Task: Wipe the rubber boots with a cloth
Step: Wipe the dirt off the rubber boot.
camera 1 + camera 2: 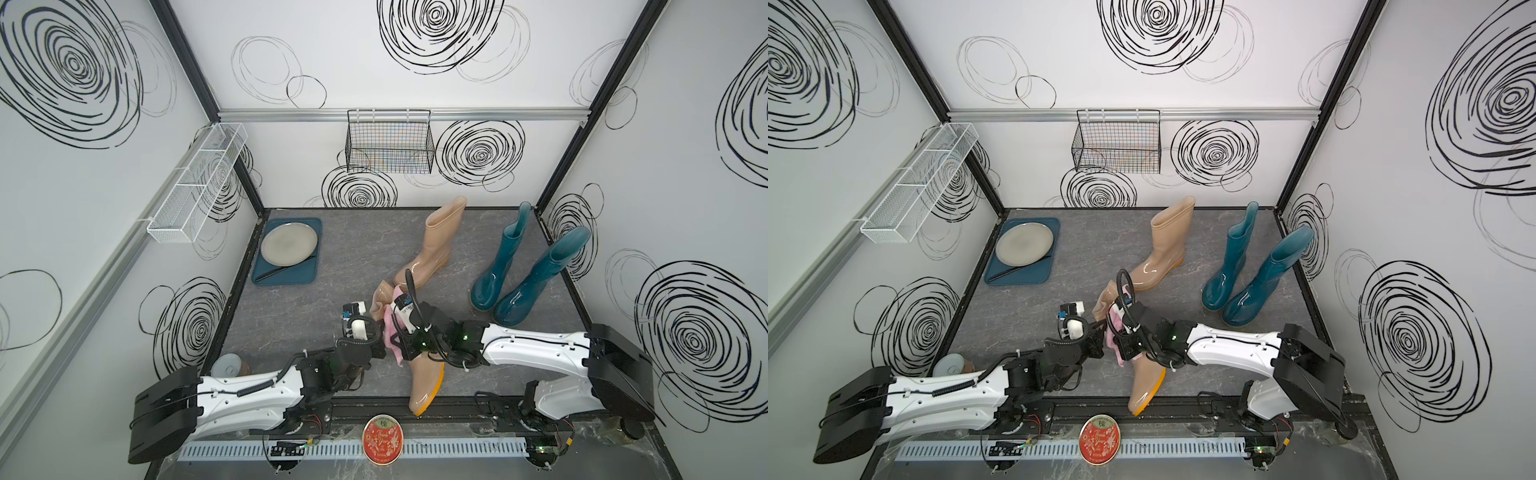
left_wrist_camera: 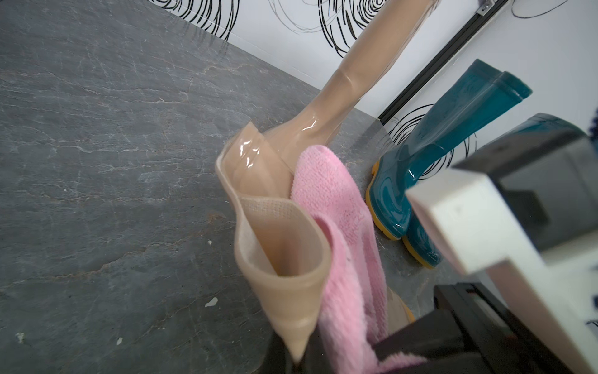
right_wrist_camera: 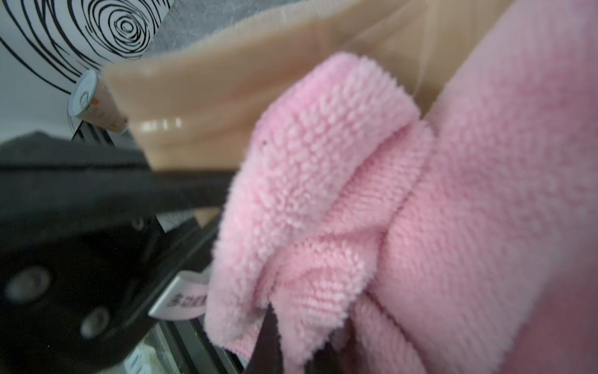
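Note:
A beige-tan boot [image 1: 426, 382] lies tilted at the front middle of the table, its orange sole toward the front edge. My left gripper [image 1: 372, 314] is shut on the rim of its shaft [image 2: 284, 246], pinching it flat [image 2: 296, 359]. The pink cloth [image 1: 391, 338] drapes along that shaft [image 2: 339, 200]. My right gripper [image 1: 395, 332] is shut on a bunch of the cloth [image 3: 323, 162], which hides most of the fingers. The other beige boot [image 1: 436, 245] stands behind. Two teal boots [image 1: 498, 266] [image 1: 540, 282] stand upright at the right.
A teal tray [image 1: 307, 276] with a grey plate [image 1: 289, 245] and a knife sits at the back left. A cup [image 1: 226, 365] lies at the front left corner. A red tin [image 1: 382, 436] rests on the front rail. A wire basket [image 1: 388, 141] hangs on the back wall.

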